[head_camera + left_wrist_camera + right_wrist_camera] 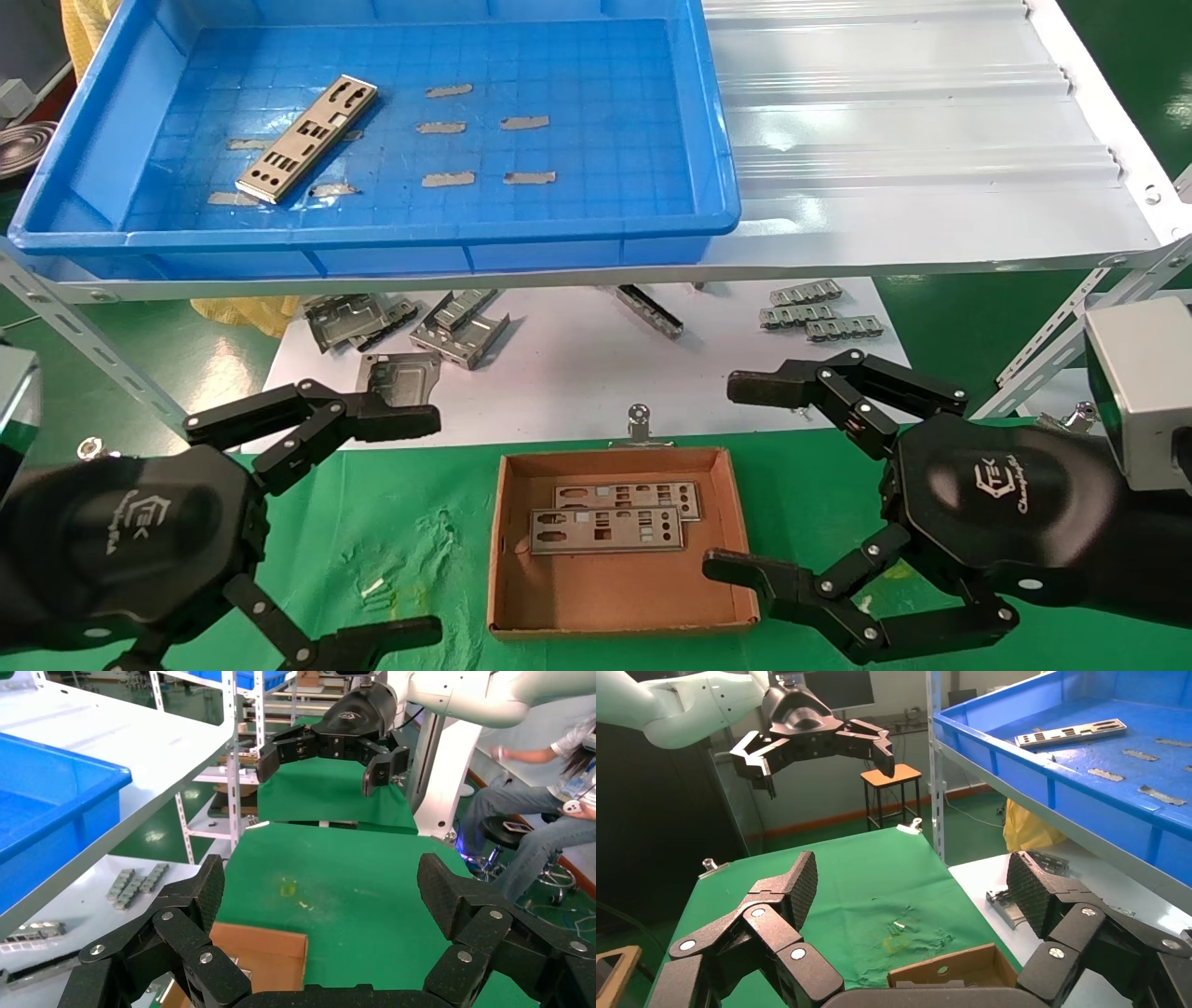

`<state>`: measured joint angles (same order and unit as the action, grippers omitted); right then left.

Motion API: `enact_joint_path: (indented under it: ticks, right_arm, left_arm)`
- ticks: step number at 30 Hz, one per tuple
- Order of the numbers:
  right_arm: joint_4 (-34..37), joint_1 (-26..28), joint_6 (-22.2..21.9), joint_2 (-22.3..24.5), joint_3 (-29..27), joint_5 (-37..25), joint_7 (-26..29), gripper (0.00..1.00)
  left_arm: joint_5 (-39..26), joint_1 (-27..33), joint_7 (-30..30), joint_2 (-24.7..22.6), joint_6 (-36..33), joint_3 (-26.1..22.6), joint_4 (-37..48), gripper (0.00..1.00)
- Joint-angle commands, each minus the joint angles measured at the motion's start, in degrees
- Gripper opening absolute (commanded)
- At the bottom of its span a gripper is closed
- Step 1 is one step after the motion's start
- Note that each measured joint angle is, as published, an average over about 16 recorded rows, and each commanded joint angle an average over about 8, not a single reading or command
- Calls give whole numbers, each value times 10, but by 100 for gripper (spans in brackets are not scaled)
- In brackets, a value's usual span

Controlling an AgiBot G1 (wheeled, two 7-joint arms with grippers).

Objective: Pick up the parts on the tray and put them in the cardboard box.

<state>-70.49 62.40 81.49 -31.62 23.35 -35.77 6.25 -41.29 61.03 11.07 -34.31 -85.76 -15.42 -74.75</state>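
Note:
One silver-grey punched plate (307,138) lies slanted in the left half of the blue tray (712,112) on the upper shelf; it also shows in the right wrist view (1070,733). Two plates (610,517) lie overlapped in the cardboard box (619,587) on the green cloth. My left gripper (424,527) is open and empty, low at the left of the box. My right gripper (731,475) is open and empty at the right of the box. The box corner shows in the left wrist view (263,952) and the right wrist view (947,969).
Small grey tape strips (484,149) dot the tray floor. Bent grey brackets (410,326) and small clips (819,312) lie on the white board below the shelf. A white ribbed sheet (913,121) lies right of the tray. Slanted shelf struts (1052,345) stand at both sides.

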Motion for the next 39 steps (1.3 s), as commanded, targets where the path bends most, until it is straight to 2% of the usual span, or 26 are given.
enact_joint_path:
  ticks: [1,39]
  right_arm:
    - [0,0,0,0,0,0,0,100]
    - [0,0,0,0,0,0,0,100]
  left_arm:
    - [-1,1,-1,-1,0,-1,2,100]
    - [-6,5,-4,-7,1,-6,12,100]
